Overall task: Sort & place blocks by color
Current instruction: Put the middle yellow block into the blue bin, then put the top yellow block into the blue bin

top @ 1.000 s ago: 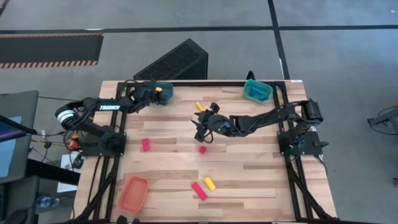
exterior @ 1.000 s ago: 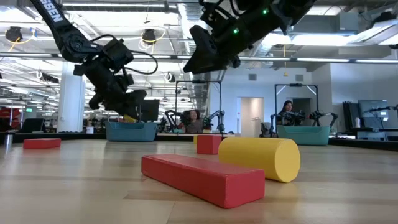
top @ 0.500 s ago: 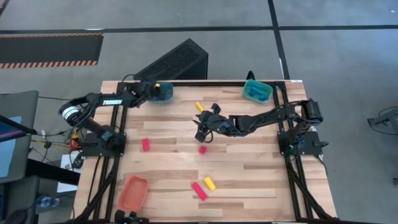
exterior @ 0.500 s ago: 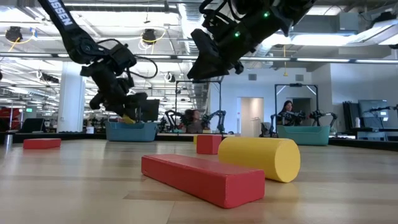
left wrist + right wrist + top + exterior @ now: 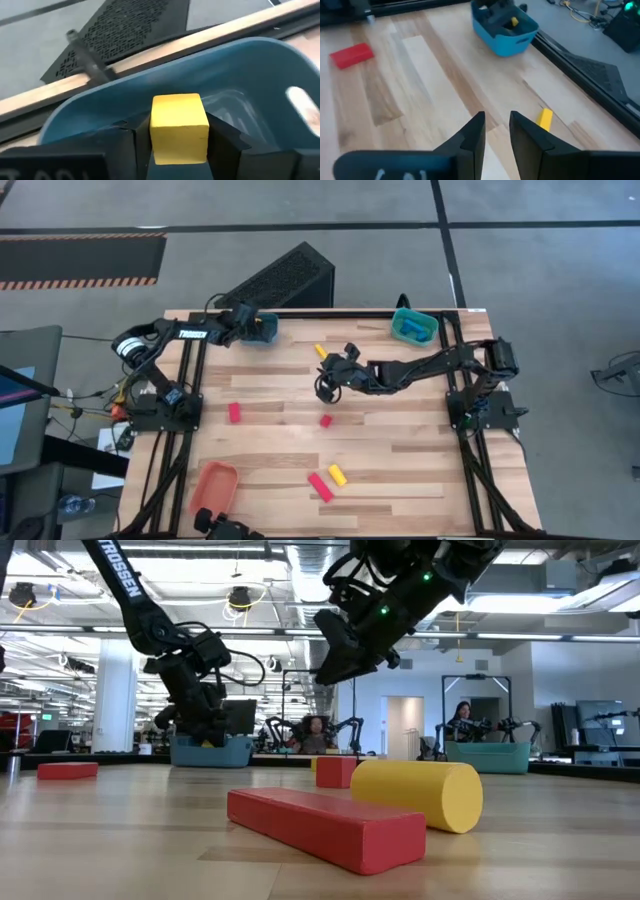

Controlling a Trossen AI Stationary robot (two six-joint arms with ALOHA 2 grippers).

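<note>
Blocks first: on the high view we count five loose ones on the table (image 5: 400, 470). One red bar (image 5: 235, 412) lies on the left side, one small red cube (image 5: 326, 420) mid-table, one longer red bar (image 5: 319, 487) touching or just beside a yellow cylinder (image 5: 338, 475) near the front, and one yellow bar (image 5: 321, 351) toward the back. A sixth, the yellow cube (image 5: 179, 127), is pinched between the left gripper (image 5: 179, 145) fingers over the left teal tray (image 5: 260, 65); only the left wrist view shows this clearly, since from above the arm covers it.

Trays, we count three: two teal at the back, left teal tray and right teal tray (image 5: 414, 327), plus one orange tray (image 5: 214, 486) at the front left. Something blue sits in the right teal tray, but we cannot tell how many pieces.

The right gripper (image 5: 496, 132) hangs above mid-table, fingers slightly spread with nothing between them; its wrist view shows the yellow bar just beyond the fingertips and the left arm at the far tray.

The low view shows what the others do not: people seated in the room behind. It hides the orange tray, and the small red cube is partly covered by the yellow cylinder.
</note>
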